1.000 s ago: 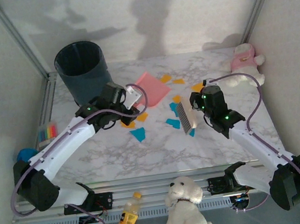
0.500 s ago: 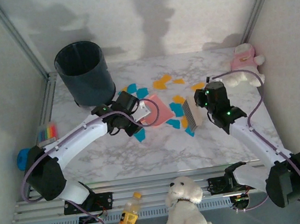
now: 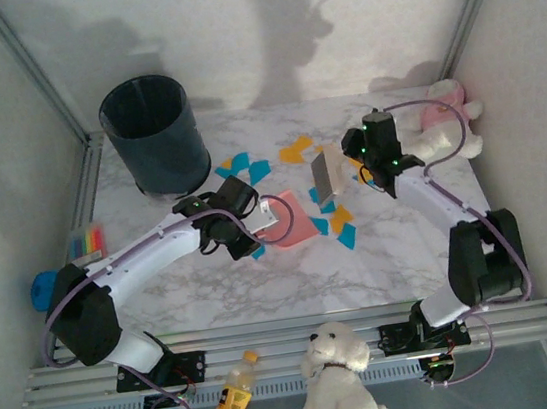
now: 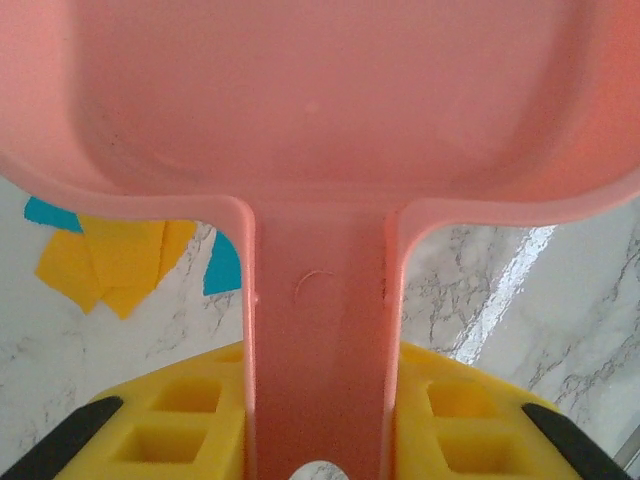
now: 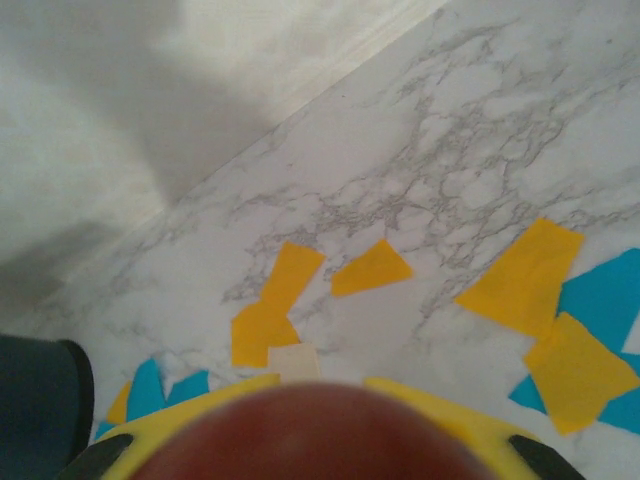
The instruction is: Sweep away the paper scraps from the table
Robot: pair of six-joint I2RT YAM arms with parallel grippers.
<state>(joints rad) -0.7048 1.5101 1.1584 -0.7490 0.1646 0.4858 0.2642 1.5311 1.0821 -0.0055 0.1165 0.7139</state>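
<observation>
From above: the left gripper (image 3: 259, 211) clamps the pink dustpan (image 3: 294, 222) on the table (image 3: 193, 286). Paper scraps (image 3: 297, 149) lie beyond and right of it. The right gripper (image 3: 342, 162) holds a brush (image 3: 322, 175) beyond the dustpan.
Left wrist: jaws pinch its handle (image 4: 318, 350).
Right wrist: grip blurred, probably closed.

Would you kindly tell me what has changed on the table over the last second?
The left hand brought the pink plastic dustpan nearer, from near the dark round bin down among the orange and blue paper scraps. The right hand carried its pale flat brush farther back, away from the arm bases. Both tools stayed gripped; the bin stayed put.
</observation>
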